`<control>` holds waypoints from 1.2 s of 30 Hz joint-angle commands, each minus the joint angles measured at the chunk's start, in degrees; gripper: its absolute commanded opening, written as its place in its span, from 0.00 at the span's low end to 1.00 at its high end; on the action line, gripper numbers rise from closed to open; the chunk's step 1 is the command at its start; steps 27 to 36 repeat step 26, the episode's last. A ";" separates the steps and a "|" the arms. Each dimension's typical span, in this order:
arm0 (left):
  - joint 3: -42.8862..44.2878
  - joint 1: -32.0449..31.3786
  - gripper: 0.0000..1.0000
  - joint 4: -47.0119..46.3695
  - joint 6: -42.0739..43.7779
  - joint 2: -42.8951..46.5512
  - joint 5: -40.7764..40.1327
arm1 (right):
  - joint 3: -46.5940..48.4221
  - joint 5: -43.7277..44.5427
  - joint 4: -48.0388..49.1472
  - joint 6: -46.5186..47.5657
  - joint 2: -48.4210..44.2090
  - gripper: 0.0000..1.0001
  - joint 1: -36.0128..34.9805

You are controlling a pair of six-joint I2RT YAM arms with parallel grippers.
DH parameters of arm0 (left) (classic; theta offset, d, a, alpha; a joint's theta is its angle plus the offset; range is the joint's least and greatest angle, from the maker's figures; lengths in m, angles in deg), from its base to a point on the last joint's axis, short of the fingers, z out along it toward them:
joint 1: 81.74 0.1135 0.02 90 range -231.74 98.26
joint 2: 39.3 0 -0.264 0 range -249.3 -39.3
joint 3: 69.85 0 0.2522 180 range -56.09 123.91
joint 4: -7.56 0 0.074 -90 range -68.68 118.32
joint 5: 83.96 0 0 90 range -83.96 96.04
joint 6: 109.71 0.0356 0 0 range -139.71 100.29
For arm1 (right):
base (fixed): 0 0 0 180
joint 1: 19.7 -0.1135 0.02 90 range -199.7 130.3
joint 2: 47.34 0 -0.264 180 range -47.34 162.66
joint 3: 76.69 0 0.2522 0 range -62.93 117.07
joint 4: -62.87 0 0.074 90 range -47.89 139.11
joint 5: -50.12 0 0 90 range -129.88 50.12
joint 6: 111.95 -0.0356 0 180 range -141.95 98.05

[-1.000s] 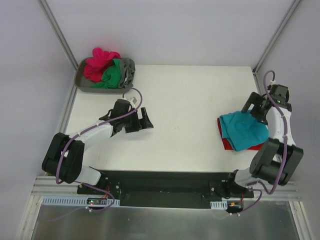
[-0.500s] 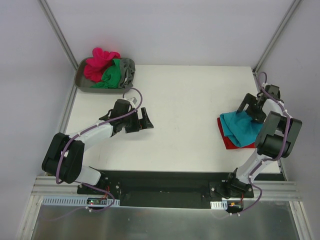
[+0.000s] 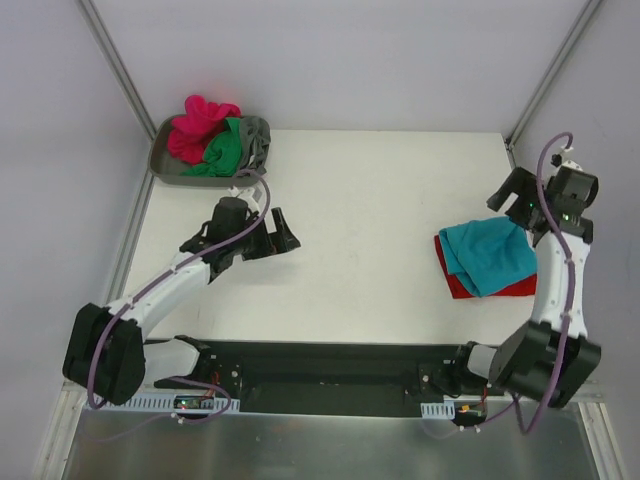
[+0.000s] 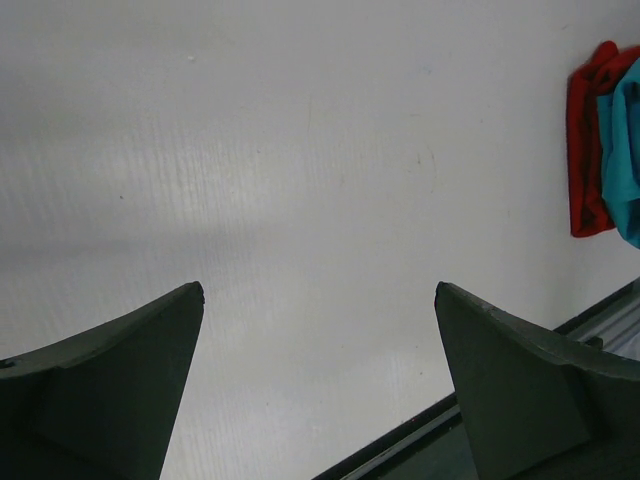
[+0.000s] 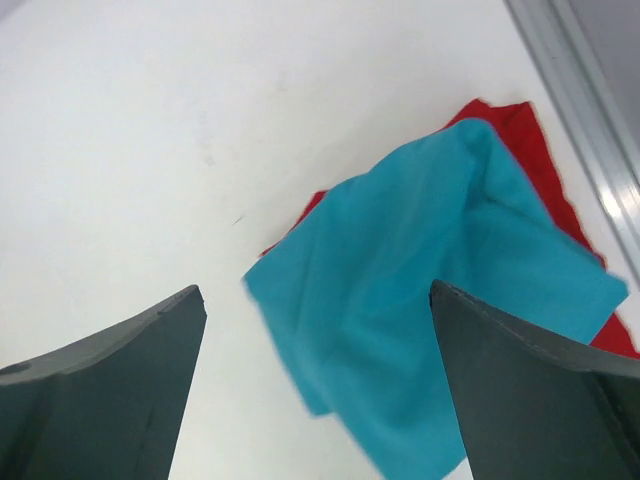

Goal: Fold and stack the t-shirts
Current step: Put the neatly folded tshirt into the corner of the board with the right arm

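Where the white worktop [image 3: 380,190] reaches ten o'clock, a grey plastic tray [image 3: 160,168] holds a crumpled magenta-pink cloth t-shirt [image 3: 195,125], a green t-shirt [image 3: 225,152] and a grey t-shirt [image 3: 258,138]. The left end effector [image 3: 277,237] hangs released, grasping nothing. At three o'clock, a teal cloth t-shirt [image 3: 490,255] lies on a red cloth t-shirt [image 3: 458,286], with the right end effector [image 3: 511,198] released at their one o'clock.

No readable text, labels or numbers anywhere.

We stood in a robot lab: two arms [image 3: 175,283] were bolted to a white table [image 3: 380,200], fenced by blank panels [image 3: 330,60] and metal posts [image 3: 118,62].
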 commanded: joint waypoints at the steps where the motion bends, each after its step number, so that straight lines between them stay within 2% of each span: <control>1: -0.47 0.46 0.99 6.10 -0.73 7.97 -8.85 | -8.90 -7.50 -1.48 -3.86 -13.86 0.96 -4.29; 5: -0.56 0.37 0.99 11.90 -1.88 15.44 -15.19 | -17.08 -8.01 -0.08 -4.20 -23.97 0.96 -14.75; 9: -2.05 0.46 0.99 15.33 -3.99 23.87 -21.78 | -28.42 -11.89 7.83 -11.05 -33.12 0.96 -15.74; 16: -3.64 0.46 0.99 20.34 -4.87 34.34 -28.20 | -32.83 -7.76 9.25 -11.15 -42.71 0.96 -15.74; 22: -3.90 0.37 0.99 22.37 -5.22 36.90 -29.79 | -34.06 -7.85 10.04 -11.06 -43.95 0.96 -15.83; 36: -3.73 0.46 0.99 22.63 -5.22 36.29 -29.97 | -34.68 -8.91 11.27 -10.09 -43.95 0.96 -15.83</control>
